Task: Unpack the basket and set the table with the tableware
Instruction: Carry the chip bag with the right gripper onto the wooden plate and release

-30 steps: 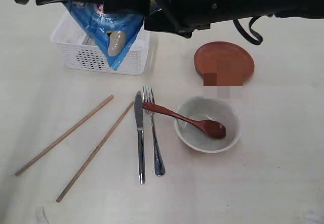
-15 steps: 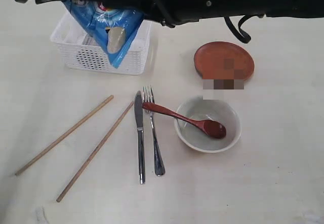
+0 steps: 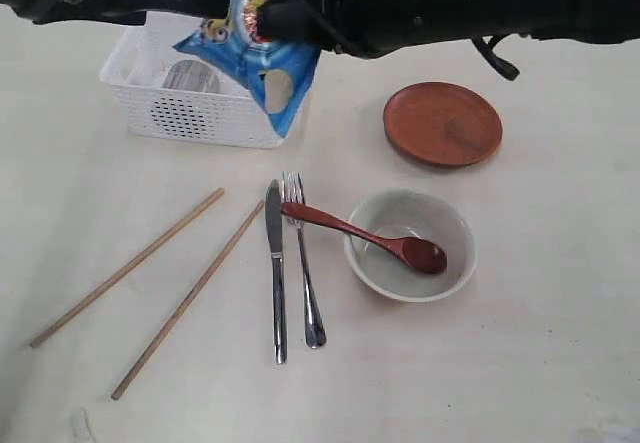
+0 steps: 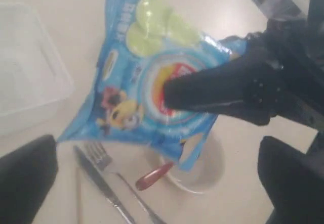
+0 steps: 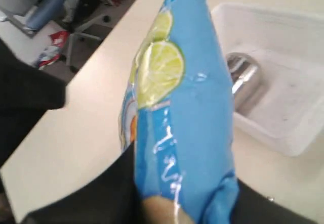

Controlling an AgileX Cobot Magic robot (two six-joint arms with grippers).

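Two end effectors meet above the far side of the scene. The right end effector (image 5: 182, 198) is clamped on one end of a glossy blue crisp bag (image 3: 262, 58), with a dark finger pressed against each face. The left end effector (image 4: 157, 176) has its fingers spread wide with nothing between them, just clear of the bag. This looks like a handover: the bag is not tableware, but it is probably being passed across to be set down on the right.

Below the bag sits the white perforated plastic basket (image 3: 190, 113), with a shiny steel cup (image 3: 190, 76) lying on its side inside, not yet unpacked. The rest is already laid out on the pale cream table (image 3: 560, 363). A round brown plate (image 3: 442, 123) lies to the right of the basket. Nearer is a pale speckled bowl (image 3: 400, 213), and a red-brown spoon (image 3: 365, 235) rests its head in it with the handle over the rim. A steel knife (image 3: 276, 273) and a steel fork (image 3: 305, 273) lie side by side left of the bowl. Two wooden chopsticks (image 3: 128, 266) lie slanted, well apart from each other.

A second ago the bag hung from the left arm and draped over the basket's front wall, hiding the cup. It now sits further right with its printed face turned out, the left fingers have let go, and the cup shows. The laid pieces have not shifted.
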